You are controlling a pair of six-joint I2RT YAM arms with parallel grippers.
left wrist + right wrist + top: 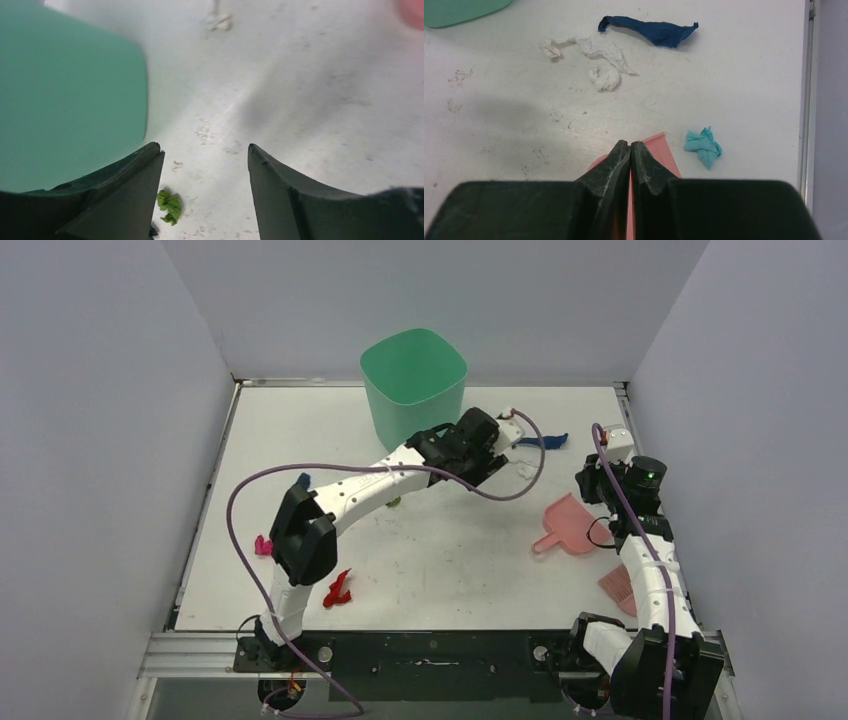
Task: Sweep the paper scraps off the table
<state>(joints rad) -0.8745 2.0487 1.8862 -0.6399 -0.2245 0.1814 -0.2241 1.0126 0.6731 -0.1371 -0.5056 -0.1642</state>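
Observation:
Paper scraps lie scattered on the white table (450, 560): a red one (338, 590), a magenta one (263, 545), a dark blue one (545, 441) and a white one (522, 470). The right wrist view shows the dark blue scrap (651, 30), white scraps (599, 60) and a light blue scrap (703, 146). My left gripper (490, 465) hangs open and empty beside the green bin; a green scrap (170, 206) lies below its left finger (125, 195). In its own view the left gripper (204, 147) holds nothing. My right gripper (630, 144) is shut, above the pink dustpan's edge (659, 155).
A green bin (413, 380) stands at the back centre. The pink dustpan (568, 525) lies right of centre. The pink hand brush (620, 590) lies by the right arm. Grey walls enclose the table on three sides.

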